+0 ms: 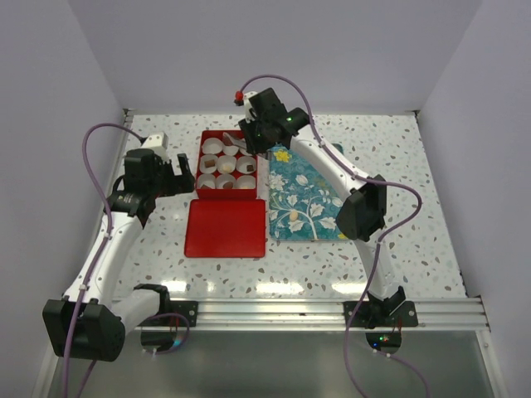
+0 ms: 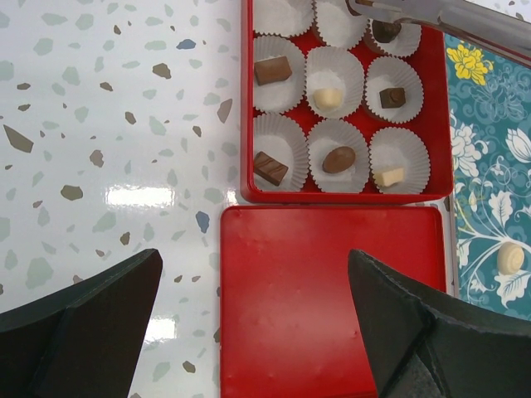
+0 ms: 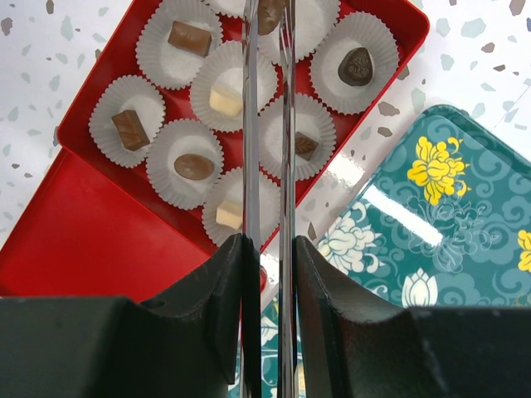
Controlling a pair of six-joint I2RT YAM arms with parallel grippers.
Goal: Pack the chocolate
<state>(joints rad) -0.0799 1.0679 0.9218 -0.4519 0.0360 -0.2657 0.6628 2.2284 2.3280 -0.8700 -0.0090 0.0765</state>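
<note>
Pinching thin steel tongs (image 3: 249, 124) in the narrowed right gripper (image 3: 267, 249), dark brown chocolate piece (image 3: 270, 12) at tips over red square box's (image 3: 412, 29) far-middle cup (image 3: 311, 21).

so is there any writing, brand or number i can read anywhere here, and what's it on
No readable text in any view.
Red box and its lid: plain, no label.
Teal tray: flower print only, no words.
Paper cups, chocolates, tongs: no marks that can be read.
</note>
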